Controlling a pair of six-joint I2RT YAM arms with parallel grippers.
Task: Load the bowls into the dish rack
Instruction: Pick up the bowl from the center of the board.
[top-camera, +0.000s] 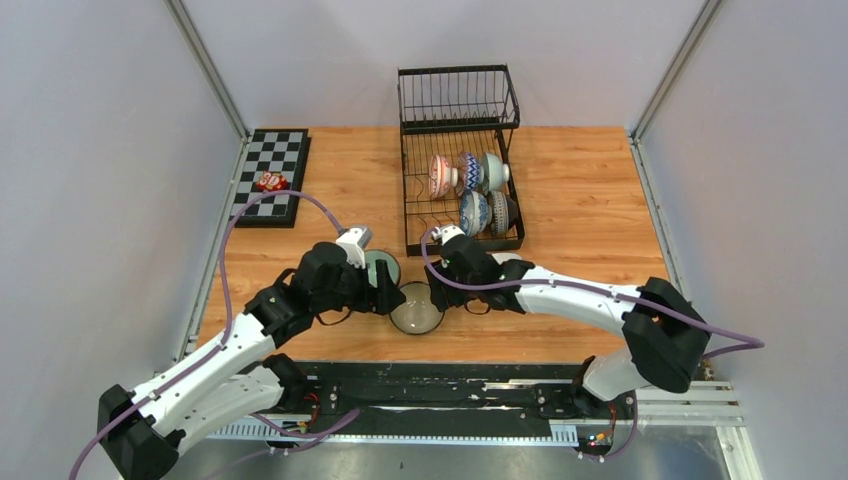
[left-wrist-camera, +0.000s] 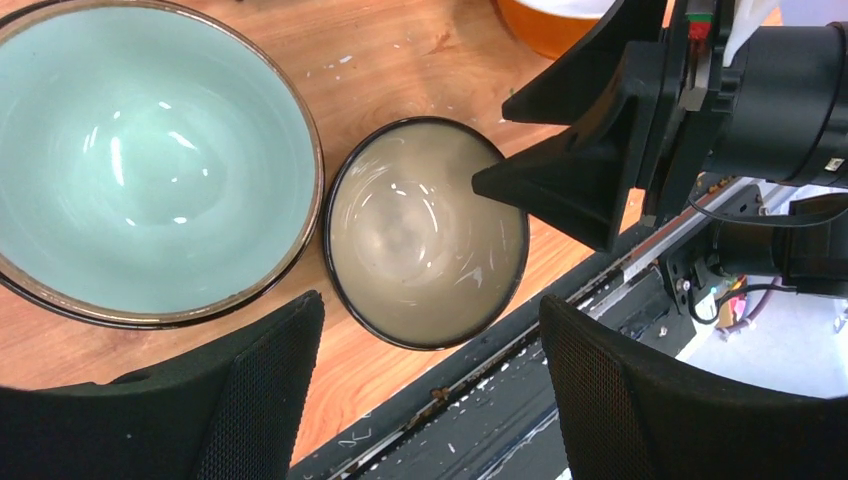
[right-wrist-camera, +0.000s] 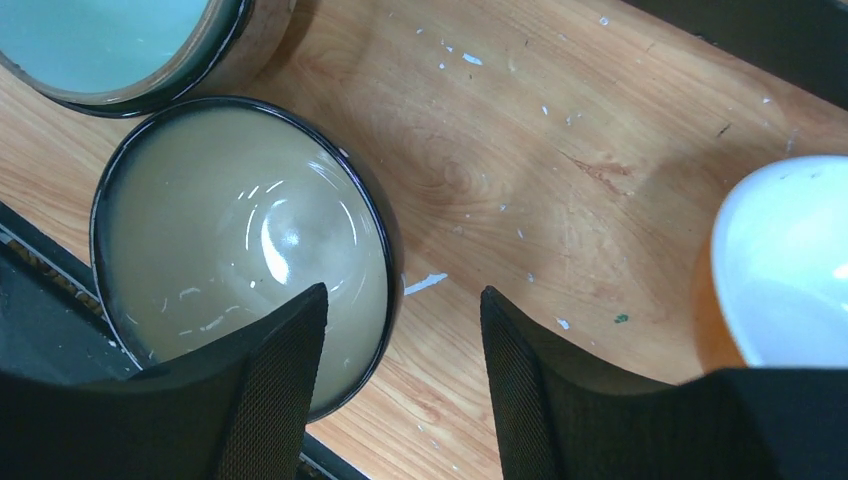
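Observation:
A cream dark-rimmed bowl (top-camera: 416, 307) sits upright on the table near the front edge. It also shows in the left wrist view (left-wrist-camera: 428, 235) and the right wrist view (right-wrist-camera: 240, 250). A pale green bowl (left-wrist-camera: 140, 150) stands just left of it, touching or nearly so. An orange bowl with a white inside (right-wrist-camera: 790, 265) stands to its right. My left gripper (left-wrist-camera: 430, 345) is open and empty, above the cream bowl's left side. My right gripper (right-wrist-camera: 403, 310) is open, its jaws straddling the cream bowl's right rim. The black wire dish rack (top-camera: 412, 215) holds several bowls on edge.
A black-and-white checkerboard (top-camera: 268, 175) with a small red object (top-camera: 271, 182) lies at the back left. A black rail (top-camera: 450, 385) runs along the table's front edge right in front of the cream bowl. Grey walls close in both sides.

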